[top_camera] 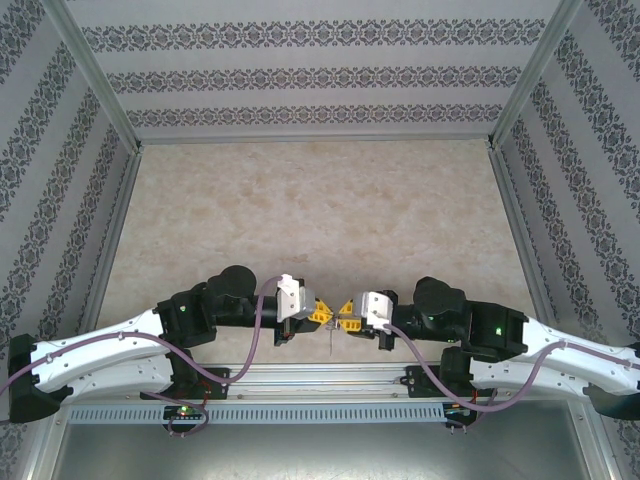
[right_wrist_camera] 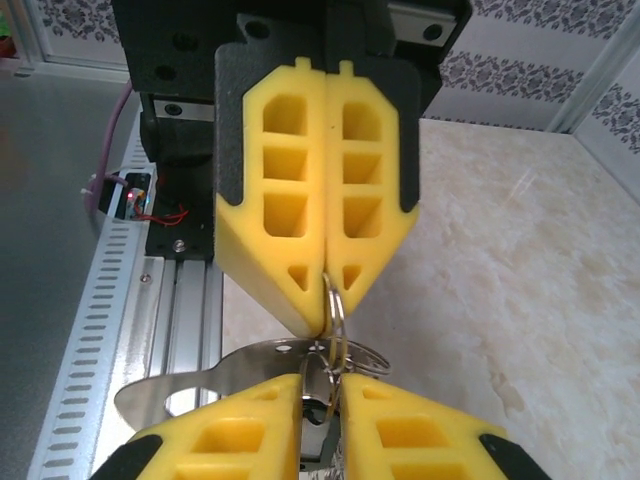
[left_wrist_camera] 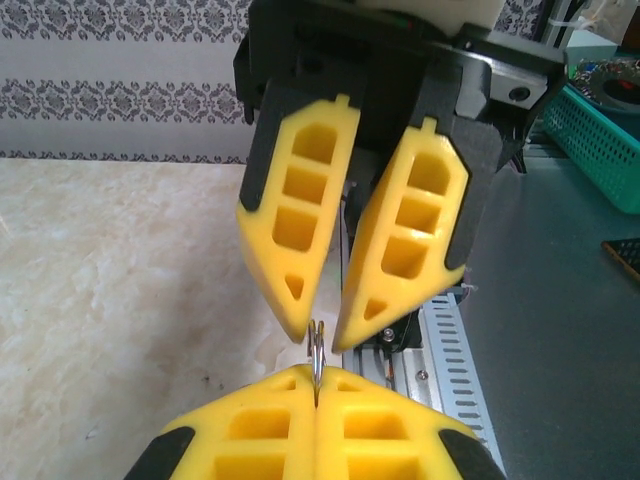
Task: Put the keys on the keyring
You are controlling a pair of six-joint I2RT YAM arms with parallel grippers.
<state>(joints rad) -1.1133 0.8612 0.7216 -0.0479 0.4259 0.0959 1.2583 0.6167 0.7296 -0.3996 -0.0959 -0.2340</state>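
Left end effector [right_wrist_camera: 325, 305], its yellow foam pads pressed together, pinches the thin metal keyring [right_wrist_camera: 335, 320].

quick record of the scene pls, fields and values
left gripper: shut on ring
right gripper: fingers a little apart, not gripping key
key: silvery, flat, sticking out sideways, touching the ring
grippers: tip to tip above the near edge of the table
task: key at the ring, cannot tell if threaded
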